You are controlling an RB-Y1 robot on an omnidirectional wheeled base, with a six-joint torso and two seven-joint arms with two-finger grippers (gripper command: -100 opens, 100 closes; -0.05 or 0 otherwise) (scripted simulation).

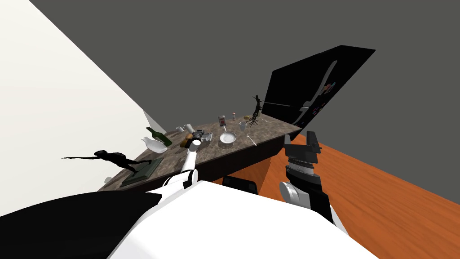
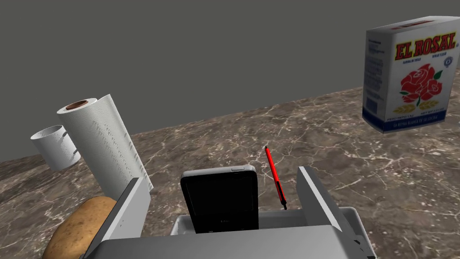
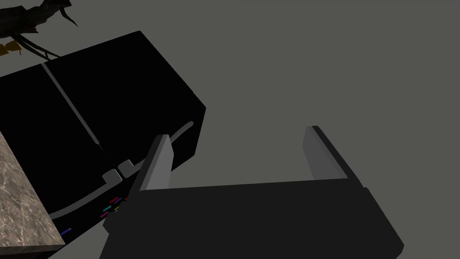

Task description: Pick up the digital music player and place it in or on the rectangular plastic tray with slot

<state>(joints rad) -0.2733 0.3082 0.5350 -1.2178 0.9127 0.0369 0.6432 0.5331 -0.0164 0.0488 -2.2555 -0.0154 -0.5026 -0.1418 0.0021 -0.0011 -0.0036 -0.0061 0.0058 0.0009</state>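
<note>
Your left gripper hangs over the brown marbled counter, its two grey blades spread wide and touching nothing. From the left stand a white mug, a white paper-towel roll and a brown potato just beside one blade. Dead ahead, between the blades and clear of both, the flat black music player with a silver edge stands upright in the white rectangular tray, long axis pointing up. A thin red pen lies behind it, and a white flour box printed with a red rose stands farther right. Your right gripper, blades apart and empty, sits off the counter's end, well apart from the tray. The placing looks done. Withdrawing likely calls for a straight pull back.
</note>
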